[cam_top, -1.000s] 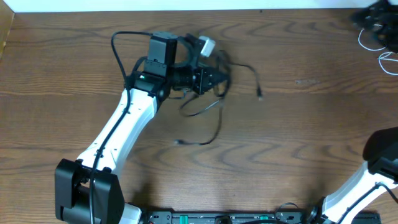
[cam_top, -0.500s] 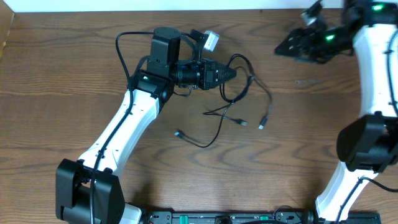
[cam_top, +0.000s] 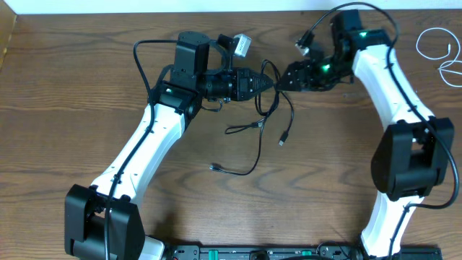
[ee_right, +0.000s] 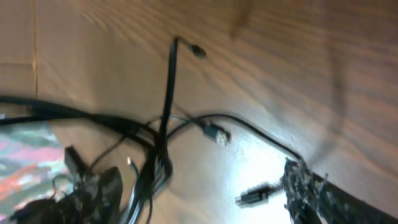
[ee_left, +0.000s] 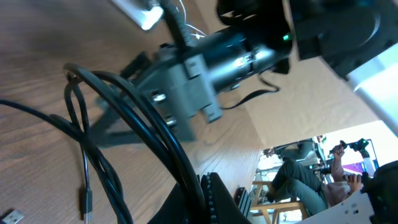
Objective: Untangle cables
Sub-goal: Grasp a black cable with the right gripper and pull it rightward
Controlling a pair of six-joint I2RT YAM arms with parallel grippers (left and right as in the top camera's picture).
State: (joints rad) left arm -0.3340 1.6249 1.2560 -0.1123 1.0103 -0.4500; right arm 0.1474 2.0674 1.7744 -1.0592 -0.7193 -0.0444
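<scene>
Thin black cables hang in a tangle from my left gripper, which is shut on the bundle at the back middle of the table. Loose plug ends lie below it and lower left. In the left wrist view the thick black strands run into the jaws. My right gripper is open, right against the tangle, tip to tip with the left. In the right wrist view the bundle lies between its spread fingers. A thin white cable lies looped at the far right edge, apart from the tangle.
A small white-grey block sits by the left wrist at the back. The wooden table has its back edge just behind both grippers. The right arm arches along the right side.
The right arm has swung in from the upper right to the tangle. The hanging cables have shifted a little left and down. The left gripper has stayed in place.
</scene>
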